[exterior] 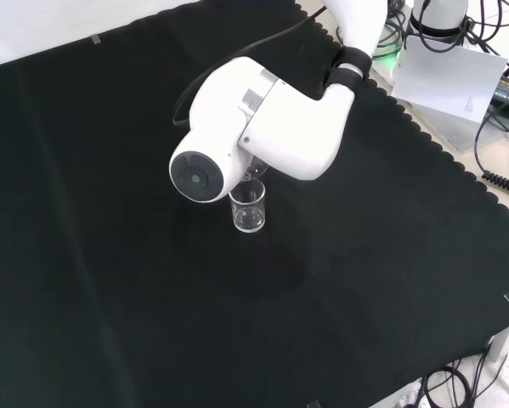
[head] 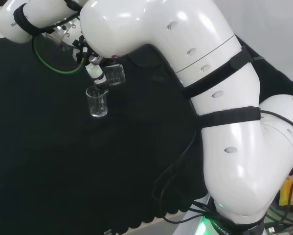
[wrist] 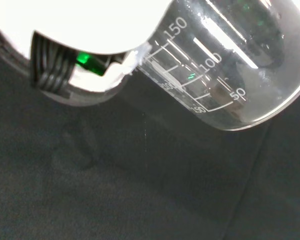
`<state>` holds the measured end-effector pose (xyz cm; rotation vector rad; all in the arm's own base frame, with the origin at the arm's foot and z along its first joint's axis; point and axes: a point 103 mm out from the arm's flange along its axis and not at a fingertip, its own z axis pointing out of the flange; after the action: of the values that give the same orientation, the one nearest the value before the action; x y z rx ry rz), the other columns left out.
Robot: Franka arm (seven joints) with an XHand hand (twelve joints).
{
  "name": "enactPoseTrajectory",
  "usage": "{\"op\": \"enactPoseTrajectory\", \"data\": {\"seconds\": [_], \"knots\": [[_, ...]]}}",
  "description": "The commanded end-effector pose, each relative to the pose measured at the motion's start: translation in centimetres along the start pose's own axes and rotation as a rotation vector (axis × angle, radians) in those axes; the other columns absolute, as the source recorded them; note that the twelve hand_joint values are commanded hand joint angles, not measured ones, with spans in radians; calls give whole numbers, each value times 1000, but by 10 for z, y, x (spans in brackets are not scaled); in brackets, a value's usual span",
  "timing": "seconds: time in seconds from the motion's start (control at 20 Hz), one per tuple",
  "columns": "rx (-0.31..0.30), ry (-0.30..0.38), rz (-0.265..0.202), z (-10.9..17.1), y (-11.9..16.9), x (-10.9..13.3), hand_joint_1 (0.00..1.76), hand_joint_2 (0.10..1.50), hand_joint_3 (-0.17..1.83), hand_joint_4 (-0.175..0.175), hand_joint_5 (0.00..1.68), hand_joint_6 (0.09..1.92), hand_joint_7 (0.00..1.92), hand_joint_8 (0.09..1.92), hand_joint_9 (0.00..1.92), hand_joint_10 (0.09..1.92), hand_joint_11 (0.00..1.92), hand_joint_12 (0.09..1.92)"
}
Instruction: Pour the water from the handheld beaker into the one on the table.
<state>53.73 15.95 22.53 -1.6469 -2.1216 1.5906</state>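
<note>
A clear beaker [head: 97, 103] stands upright on the black cloth; the front view shows it [exterior: 248, 206] just below the arm's big white link with the round grey cap [exterior: 199, 177]. Above it, in the head view, a second clear beaker [head: 115, 74] hangs tilted, its lip over the standing one's mouth. The hand [head: 94, 68], largely hidden behind the arm's link, is shut on this tilted beaker. In the wrist view the held beaker [wrist: 230, 65] is close and large, with printed graduation marks, beside a white part of the hand [wrist: 89, 25]. I cannot make out water in either beaker.
A green cable loop [head: 58, 63] hangs by the wrist in the head view. In the front view a white sheet [exterior: 445, 81] and cables [exterior: 500, 178] lie off the cloth's scalloped edge at the right. Black cloth [exterior: 110, 280] stretches all round the standing beaker.
</note>
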Motion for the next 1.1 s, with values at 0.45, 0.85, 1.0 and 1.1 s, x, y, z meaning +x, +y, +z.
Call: {"op": "enactPoseTrajectory", "data": {"seconds": [0.45, 0.85, 1.0, 1.1], "knots": [[-9, 5, -4, -2, -2, -2, 1157, 607, 704, 122, 1345, 564, 1459, 315, 1448, 107, 1063, 922], [0, -6, -4, -5, -2, 2, 1157, 606, 704, 122, 1344, 566, 1458, 319, 1449, 107, 1063, 921], [5, -7, -4, -5, -2, 2, 1157, 606, 705, 122, 1344, 567, 1458, 320, 1449, 107, 1063, 921], [8, -11, -1, -6, -2, 2, 1157, 606, 705, 122, 1343, 567, 1458, 321, 1449, 107, 1063, 921]]}}
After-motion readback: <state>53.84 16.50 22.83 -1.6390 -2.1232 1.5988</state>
